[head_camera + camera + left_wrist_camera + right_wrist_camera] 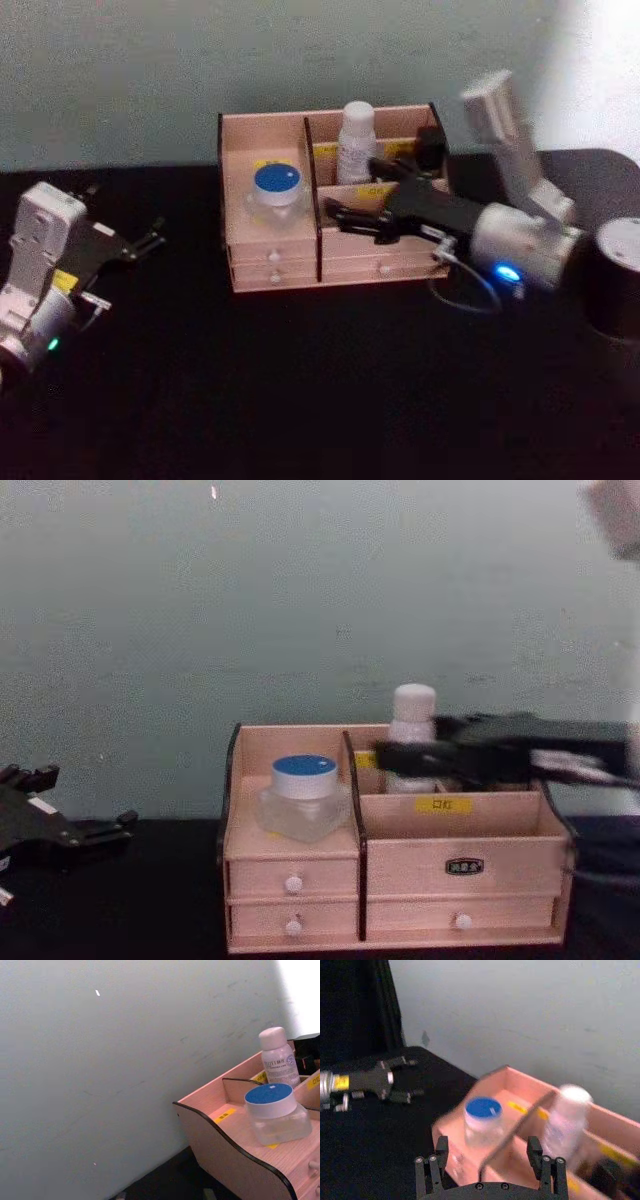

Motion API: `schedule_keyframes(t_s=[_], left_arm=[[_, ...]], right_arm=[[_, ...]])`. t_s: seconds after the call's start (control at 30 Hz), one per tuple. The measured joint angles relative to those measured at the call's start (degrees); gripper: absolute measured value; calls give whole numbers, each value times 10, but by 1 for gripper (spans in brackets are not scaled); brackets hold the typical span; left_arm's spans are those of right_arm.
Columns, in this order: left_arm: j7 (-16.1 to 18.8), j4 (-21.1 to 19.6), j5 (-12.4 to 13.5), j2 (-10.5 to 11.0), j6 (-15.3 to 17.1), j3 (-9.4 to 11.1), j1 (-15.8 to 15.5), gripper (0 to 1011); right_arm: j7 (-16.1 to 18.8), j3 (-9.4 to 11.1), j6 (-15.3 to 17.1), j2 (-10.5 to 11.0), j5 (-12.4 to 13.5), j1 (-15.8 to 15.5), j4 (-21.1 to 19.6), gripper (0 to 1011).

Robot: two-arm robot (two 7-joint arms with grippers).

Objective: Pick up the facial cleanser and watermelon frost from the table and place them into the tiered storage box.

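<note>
From the head view, the tiered storage box (275,255) sits at the back of the black bench (300,400), near the wall. The watermelon frost (276,193) stands in the box's left part. The facial cleanser (356,140) stands upright in the back right part. The right gripper (352,193) hangs over the right side of the box, just in front of the facial cleanser, with its fingers spread wide and nothing in them. The left gripper (153,238) rests low near the left edge of the bench, well apart from the box, open and with nothing in it.

In the left wrist view, the watermelon frost (276,1114) sits on the box's (235,1160) pink floor, and the facial cleanser (277,1057) stands behind it past a divider.

In the right wrist view, the right gripper's fingers (433,1167) are wide apart over the box (470,1155). The watermelon frost (481,1121) and facial cleanser (562,1120) are beyond them.

From the chest view, the right gripper (400,758) reaches in from the right, with its tips in front of the facial cleanser (413,715). The watermelon frost (303,797) sits above the small drawers (292,880).
</note>
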Motion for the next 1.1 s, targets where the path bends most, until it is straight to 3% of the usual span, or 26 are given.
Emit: schedule_keyframes(t_s=[0.13, 0.23, 0.33, 0.37, 0.43, 0.53, 0.73, 0.9, 1.1], left_arm=[[0, 0, 0, 0, 0, 0, 0, 1001], [0, 0, 0, 0, 0, 0, 0, 1001], [0, 0, 0, 0, 0, 0, 0, 1001], [0, 0, 0, 0, 0, 0, 0, 1001], [0, 0, 0, 0, 0, 0, 0, 1001], [0, 0, 0, 0, 0, 0, 0, 1001], [0, 0, 0, 0, 0, 0, 0, 1001], [0, 0, 0, 0, 0, 0, 0, 1001], [0, 0, 0, 0, 0, 0, 0, 1001]], right_arm=[[-12, 30, -21, 52, 9, -63, -45, 1003], [-28, 56, -31, 75, 17, -103, -64, 1003], [-61, 85, -44, 85, 18, -143, -77, 1003], [-61, 85, -44, 85, 18, -143, -77, 1003], [-104, 105, -56, 81, 4, -169, -83, 1003], [-199, 130, -83, 55, -43, -199, -82, 1003], [-320, 152, -118, -1, -103, -215, -46, 1002], [-357, 157, -142, -30, -130, -211, -12, 1002], [-356, 157, -134, -47, -138, -200, 17, 1003]])
